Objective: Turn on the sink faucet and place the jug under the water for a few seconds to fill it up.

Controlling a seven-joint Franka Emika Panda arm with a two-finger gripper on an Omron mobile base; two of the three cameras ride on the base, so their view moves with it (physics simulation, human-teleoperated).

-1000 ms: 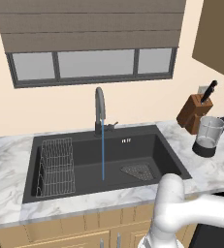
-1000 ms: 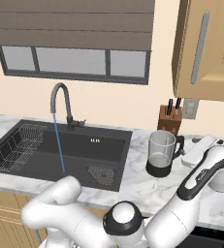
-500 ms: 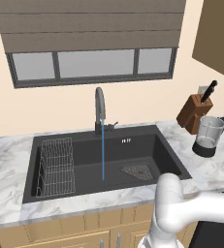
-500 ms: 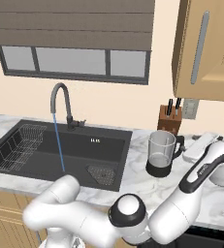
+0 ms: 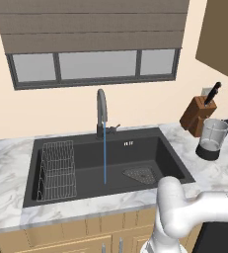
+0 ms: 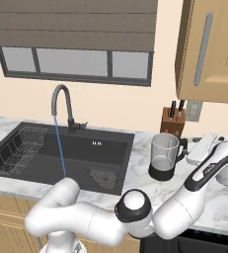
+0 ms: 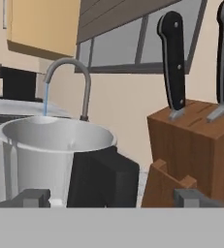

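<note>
Jug (image 7: 55, 155) just before open pincer (image 7: 113, 198)

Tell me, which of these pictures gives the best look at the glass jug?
The right base view: the jug stands whole on the counter, its handle toward the gripper. The left base view shows it small at the edge. The hand view shows its rim and black handle close up.

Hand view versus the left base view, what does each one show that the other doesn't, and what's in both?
Hand view alone: the gripper with its finger tips spread, either side of the jug's black handle, and two knife handles up close.

Left base view alone: the sink with its wire rack, the drain strainer, the marble counter, and the water reaching the basin floor.

Both: the jug, the knife block, the sink faucet, running, and the window.
</note>
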